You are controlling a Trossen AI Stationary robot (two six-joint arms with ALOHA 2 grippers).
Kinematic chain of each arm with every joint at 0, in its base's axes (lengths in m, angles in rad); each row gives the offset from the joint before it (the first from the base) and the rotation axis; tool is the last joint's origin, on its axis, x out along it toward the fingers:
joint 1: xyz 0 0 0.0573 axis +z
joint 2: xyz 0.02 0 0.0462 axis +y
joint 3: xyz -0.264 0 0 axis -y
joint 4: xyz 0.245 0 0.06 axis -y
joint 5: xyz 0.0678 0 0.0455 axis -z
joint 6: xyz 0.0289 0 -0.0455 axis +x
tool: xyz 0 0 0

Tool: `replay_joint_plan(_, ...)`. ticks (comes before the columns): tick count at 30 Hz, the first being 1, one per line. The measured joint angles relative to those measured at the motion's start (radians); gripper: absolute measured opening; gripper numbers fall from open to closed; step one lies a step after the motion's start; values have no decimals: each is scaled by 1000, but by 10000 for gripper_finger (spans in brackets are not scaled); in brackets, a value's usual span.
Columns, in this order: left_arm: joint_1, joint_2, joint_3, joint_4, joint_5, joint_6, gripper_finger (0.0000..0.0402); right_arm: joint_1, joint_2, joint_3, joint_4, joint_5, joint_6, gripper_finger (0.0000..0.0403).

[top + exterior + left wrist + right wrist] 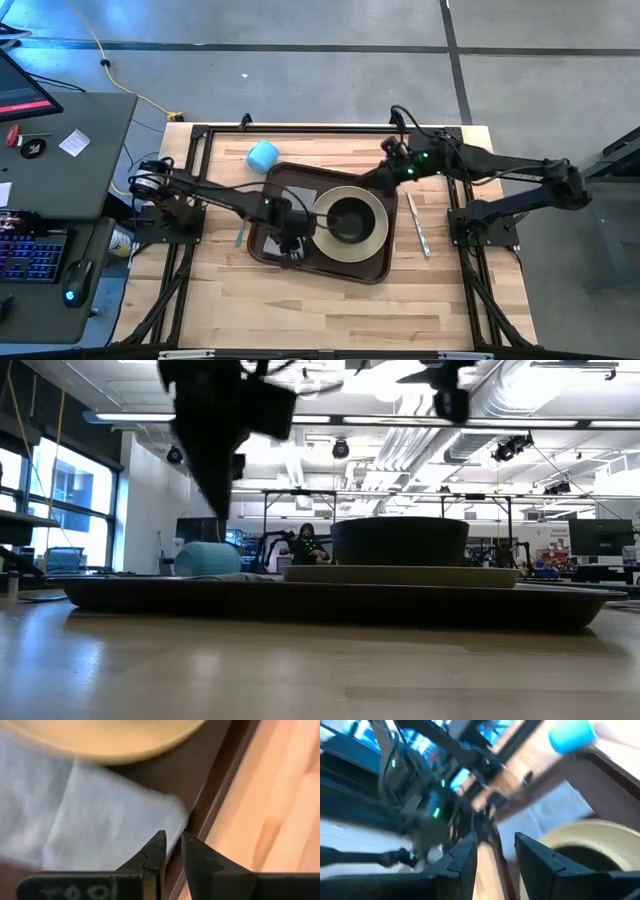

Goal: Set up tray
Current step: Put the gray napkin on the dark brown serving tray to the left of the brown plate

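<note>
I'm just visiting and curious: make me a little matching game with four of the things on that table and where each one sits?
Things:
1. blue cup
2. dark bowl
3. beige plate
4. knife

Places:
A. on the beige plate
B. bare wood, on the right arm's side of the tray
C. bare wood, beyond the tray's far corner on the left arm's side
D. in the tray, beside the grey napkin

Pairs: 1-C, 2-A, 3-D, 4-B
</note>
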Motion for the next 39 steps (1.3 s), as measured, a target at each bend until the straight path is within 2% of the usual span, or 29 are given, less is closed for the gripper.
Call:
replay_joint_plan(2,-22,6,-3,62,-21,-13,95,-5,33,0,46,-32,5,124)
replay_joint_plan(6,-53,28,-51,155,-24,-58,95,-3,68,0,32,-116,-6,124)
replay_joint_plan(8,-60,39,-89,142,-27,-93,95,3,69,0,10,-138,-26,124)
replay_joint_plan(10,-58,50,-125,202,-32,-129,95,5,67,0,-2,-139,-52,124)
replay_joint_plan(12,-55,48,-163,204,-64,-161,95,5,66,0,-4,-138,-73,124)
replay_joint_plan(15,-55,48,-217,308,-125,-214,95,4,62,0,-3,-130,-82,124)
replay_joint_plan(21,-61,48,-287,474,-101,-245,95,4,60,1,-4,-123,-81,124)
replay_joint_plan(25,-63,49,-301,464,-99,-253,95,5,60,1,-13,-132,-66,124)
replay_joint_plan(32,-55,11,-274,314,-79,-296,95,5,60,1,-23,-145,-56,124)
replay_joint_plan(39,-55,-50,-237,259,-216,-302,94,5,59,1,-27,-141,-57,124)
